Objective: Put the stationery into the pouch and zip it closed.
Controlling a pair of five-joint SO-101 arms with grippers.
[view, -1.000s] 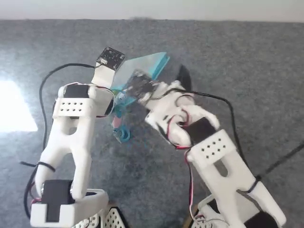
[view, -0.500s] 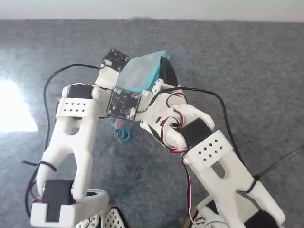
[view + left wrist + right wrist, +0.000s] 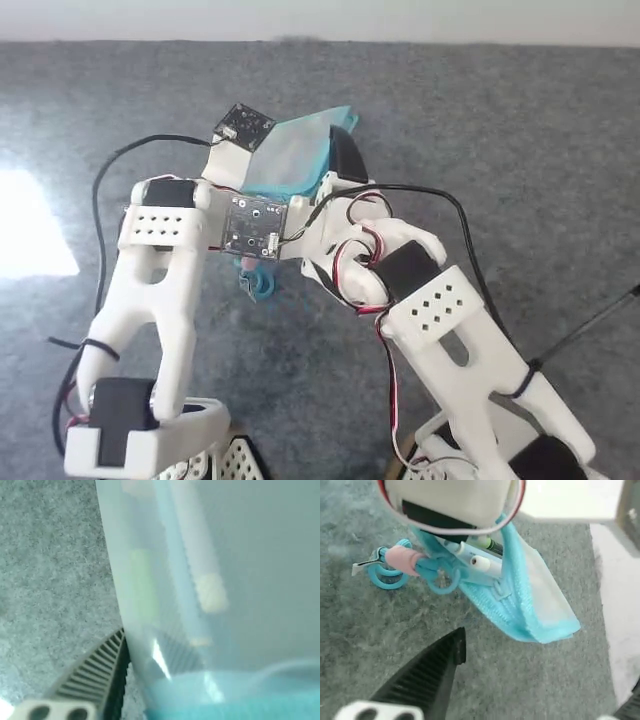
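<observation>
left wrist view: pouch [image 3: 225,580] between fingers [image 3: 95,680]

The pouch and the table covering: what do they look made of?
The pouch looks like soft frosted plastic, since the stationery shows through it, with a teal fabric-like zip band. The table covering seems grey felt or short carpet, matte and fuzzy.

Glossy plastic pouch [image 3: 292,158], rough felt table [image 3: 520,130], matt plastic arms [image 3: 150,290]

Bright, even light overhead — one blown-out patch on the grey mat [image 3: 540,150] at the high view's left edge. Shadows soft and faint. Small white glint on the pouch [image 3: 225,590] wall.
</observation>
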